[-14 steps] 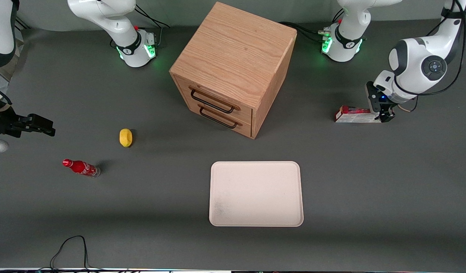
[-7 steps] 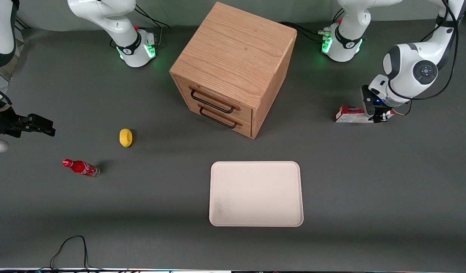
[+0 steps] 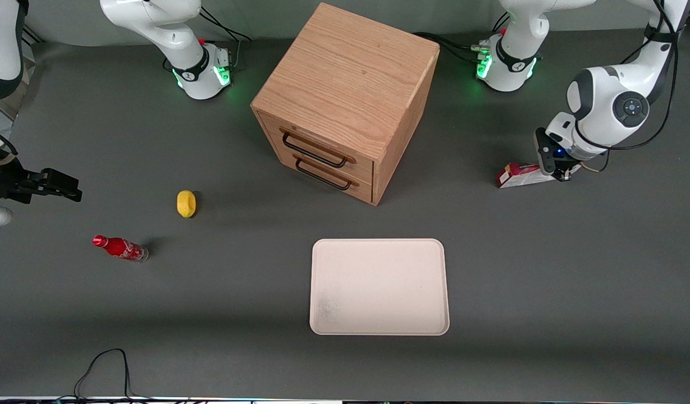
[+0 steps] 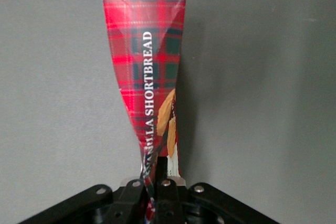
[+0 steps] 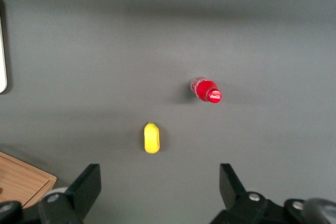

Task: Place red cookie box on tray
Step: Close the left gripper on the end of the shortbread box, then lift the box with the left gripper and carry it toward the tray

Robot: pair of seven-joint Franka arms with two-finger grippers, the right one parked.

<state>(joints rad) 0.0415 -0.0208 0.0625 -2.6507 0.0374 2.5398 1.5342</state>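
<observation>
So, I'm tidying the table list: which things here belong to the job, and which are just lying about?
In the job:
red cookie box, one end lifted
gripper, shut on the box's end
tray, nearer the front camera

Lying about:
wooden cabinet
lemon
cola bottle

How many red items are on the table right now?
2. The dark red plaid cookie box is pinched at one end by the left gripper; the small red cola bottle lies toward the parked arm's end.

"SHORTBREAD" on red cookie box [image 4: 149,72]
</observation>
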